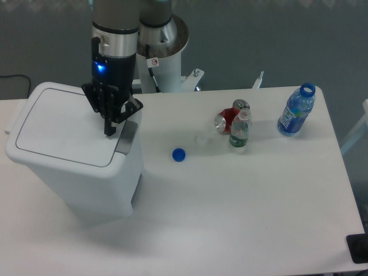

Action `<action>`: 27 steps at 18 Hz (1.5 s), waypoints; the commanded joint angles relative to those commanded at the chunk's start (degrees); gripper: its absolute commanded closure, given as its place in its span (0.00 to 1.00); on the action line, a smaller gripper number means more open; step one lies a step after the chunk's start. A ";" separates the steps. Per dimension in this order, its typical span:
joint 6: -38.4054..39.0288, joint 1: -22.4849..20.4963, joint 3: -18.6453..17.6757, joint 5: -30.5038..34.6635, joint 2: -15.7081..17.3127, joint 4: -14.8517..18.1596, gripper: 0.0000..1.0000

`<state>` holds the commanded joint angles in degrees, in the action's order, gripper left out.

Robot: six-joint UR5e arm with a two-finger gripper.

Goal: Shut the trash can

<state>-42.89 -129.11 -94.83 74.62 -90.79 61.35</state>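
Note:
The trash can (86, 172) is a large white rectangular bin standing at the left of the table. Its flat white lid (63, 123) lies down flat on top. The grey latch tab (127, 136) is at the lid's right edge. My gripper (109, 130) hangs at a tilt over the right part of the lid, just left of the grey tab. Its dark fingers are together and hold nothing, with the tips at or just above the lid surface.
A blue bottle cap (179, 154) lies right of the bin. A red can (229, 118) lies on its side beside a small green bottle (240, 131). A blue bottle (296, 111) stands at the far right. The robot base (161, 52) is behind.

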 joint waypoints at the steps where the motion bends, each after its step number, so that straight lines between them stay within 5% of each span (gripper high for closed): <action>1: 0.00 0.00 0.00 0.00 0.00 0.00 0.96; 5: -0.09 -0.17 0.26 -0.17 0.09 -0.09 0.94; 7: -0.53 -0.79 1.75 -0.44 0.44 0.00 0.79; 8: -0.44 -1.31 2.80 -0.53 0.70 0.09 0.68; 9: -0.18 -1.84 4.20 -0.88 1.05 0.09 0.46; 10: -0.09 -2.80 5.26 -1.49 1.14 0.09 0.15; 11: 0.00 -4.12 5.62 -1.76 1.14 0.09 0.00; 15: -1.40 -10.53 4.75 -1.15 0.62 -0.26 0.00; 20: -13.42 -21.78 3.52 0.96 -2.54 -0.09 0.00; 27: -28.81 -25.58 4.30 12.64 -10.62 1.75 0.00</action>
<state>-71.70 -154.69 -90.53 87.26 -101.41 63.10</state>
